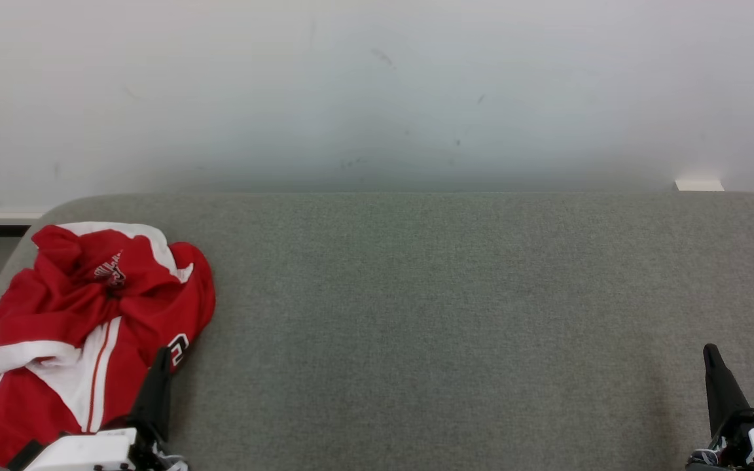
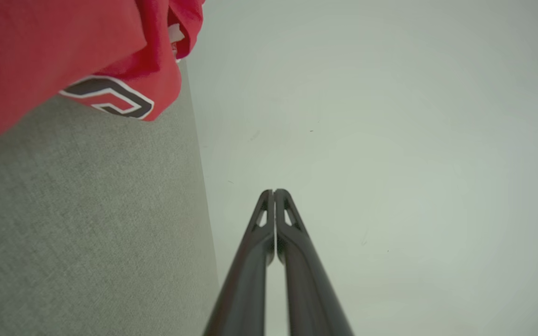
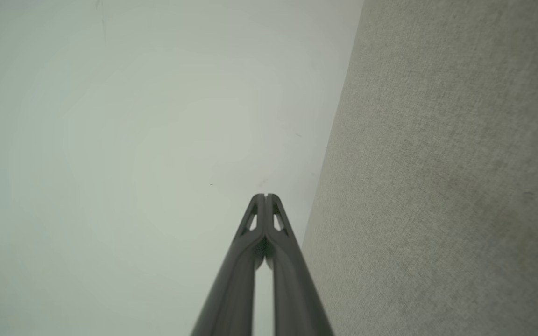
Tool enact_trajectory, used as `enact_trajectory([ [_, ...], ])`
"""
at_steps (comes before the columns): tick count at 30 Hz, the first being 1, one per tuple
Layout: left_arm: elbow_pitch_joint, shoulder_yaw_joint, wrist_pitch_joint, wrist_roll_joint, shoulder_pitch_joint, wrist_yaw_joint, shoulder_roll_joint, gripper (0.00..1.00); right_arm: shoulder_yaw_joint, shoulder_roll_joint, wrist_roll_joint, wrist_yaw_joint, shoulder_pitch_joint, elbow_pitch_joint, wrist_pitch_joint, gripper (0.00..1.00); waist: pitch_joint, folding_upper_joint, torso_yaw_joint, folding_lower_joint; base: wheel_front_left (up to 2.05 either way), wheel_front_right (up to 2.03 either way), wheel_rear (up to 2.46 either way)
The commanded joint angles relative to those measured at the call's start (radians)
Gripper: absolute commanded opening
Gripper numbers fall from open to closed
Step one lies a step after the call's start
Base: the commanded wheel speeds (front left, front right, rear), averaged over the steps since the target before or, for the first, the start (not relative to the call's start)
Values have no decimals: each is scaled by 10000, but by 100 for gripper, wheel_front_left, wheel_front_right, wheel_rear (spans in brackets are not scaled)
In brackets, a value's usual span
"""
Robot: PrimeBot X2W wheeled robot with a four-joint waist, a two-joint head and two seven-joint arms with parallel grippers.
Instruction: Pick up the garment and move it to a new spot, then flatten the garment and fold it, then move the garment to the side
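Jaws: both pairs pressed tight together, nothing in either. Reads as a parked pose, no grasp begun.
Garment (image 1: 89, 314): red jersey w/ white panels, crumpled in a heap at the table's (image 1: 449, 314) left end, toward the near corner. It's bunched, so no hem or sleeve lies out flat. Prob. just the start state.
Number print (image 1: 179, 347): dark w/ white outline, on the fold facing the table's middle.
Left gripper (image 1: 165, 356): over the table's near edge at the left end, tip crossing the heap's fringe by the print. Well above, not touching. The wrist view has the cloth off to one side, not between the fingers.
Table mid & right: plain grey felt, likely the new spot.
Right gripper (image 1: 711, 350): table's near-right corner, well apart from the heap. Prob. waiting for the flatten/fold part.
White block (image 1: 699, 185): table's far-right edge, too small to ID.
Wall (image 1: 377, 85): pale, behind the table's far edge.
Step (my read): pick-up not yet started. The left arm sits closest, but it must spread its fingers first.
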Motion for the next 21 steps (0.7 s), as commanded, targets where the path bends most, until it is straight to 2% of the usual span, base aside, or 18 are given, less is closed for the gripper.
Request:
enact_trajectory([
  [1, -36, 16, 42, -123, -36, -55, 67, 0, -37, -11, 1, -24, -67, -45, 42, 0, 0, 0, 0, 0, 0, 0, 0],
  [21, -37, 16, 42, -123, -36, -55, 67, 0, -37, -11, 1, -24, -67, -45, 42, 0, 0, 0, 0, 0, 0, 0, 0],
])
